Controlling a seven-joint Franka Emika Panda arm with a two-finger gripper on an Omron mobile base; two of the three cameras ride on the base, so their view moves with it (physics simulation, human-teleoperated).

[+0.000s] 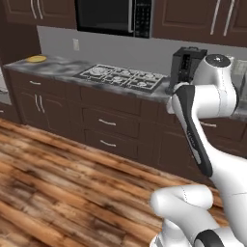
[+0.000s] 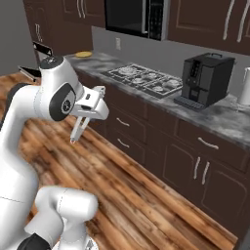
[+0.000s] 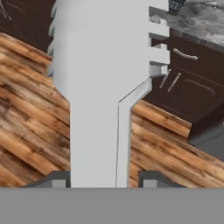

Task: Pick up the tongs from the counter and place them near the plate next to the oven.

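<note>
In the left base view we count one plate (image 1: pixel 36 59), yellow and lying flat on the counter (image 1: pixel 62 67) at its far left end, well to the left of the one gas cooktop (image 1: pixel 120 77). We cannot tell whether anything lies on the plate. One black microwave (image 1: pixel 113 17) hangs above the cooktop, and one black coffee machine (image 1: pixel 185 65) stands on the counter just to the right of the cooktop, partly behind the arm.

In the right base view we count one pair of tongs (image 2: pixel 80 126), held in the gripper (image 2: pixel 90 108) out in front of the cabinet fronts and above the wood floor (image 2: pixel 146 195), well off the counter. The tongs hang down and to the left from the claw, tips lowest. The same single plate (image 2: pixel 84 54) sits at the counter's far end, beyond the cooktop (image 2: pixel 146 78). The coffee machine (image 2: pixel 205 80) stands to the right of the cooktop, and one pale kettle-like vessel (image 2: pixel 245 85) shows at the right edge.

In the hand view the tongs (image 3: pixel 105 87) run up the middle from between the two dark fingertips (image 3: pixel 57 179), scalloped edge at the top right; the claw is narrow, clamped on them. Behind them we see two cabinet handles side by side and one drawer handle.
</note>
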